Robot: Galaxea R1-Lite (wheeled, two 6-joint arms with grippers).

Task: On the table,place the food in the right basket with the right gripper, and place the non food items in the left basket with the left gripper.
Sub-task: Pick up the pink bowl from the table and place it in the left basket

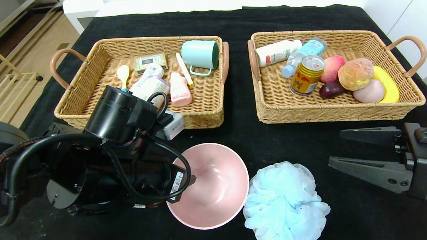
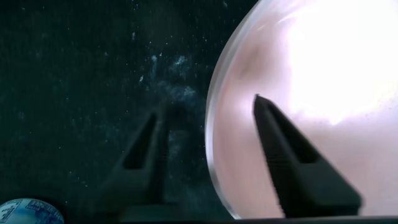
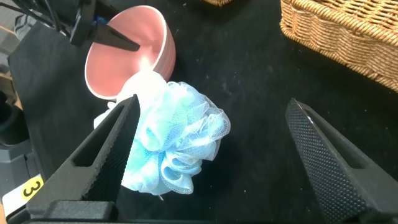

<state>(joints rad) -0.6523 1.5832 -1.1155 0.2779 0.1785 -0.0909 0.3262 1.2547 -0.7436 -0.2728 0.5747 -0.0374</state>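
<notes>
I'm working the left gripper (image 2: pixel 208 140) at the pink bowl (image 1: pixel 216 191), which is sitting on the table (image 1: pixel 299 142) in front of the left basket (image 1: pixel 206 113), just beside the blue pouf (image 1: pixel 284 202); what matters is that the bowl's near-left rim is running between my fingers, one finger (image 2: pixel 292 162) reaching inside the bowl and the other outside over the cloth; the jaws are standing part-closed astride that rim, and I'm not seeing a firm pinch yet, so I'm judging the bowl not yet held; the lift, as I'm reading it, is depending on that straddle. The right gripper (image 1: pixel 364 153) is hanging wide open and empty, near the pouf, well clear of the right basket (image 1: pixel 341 112).
</notes>
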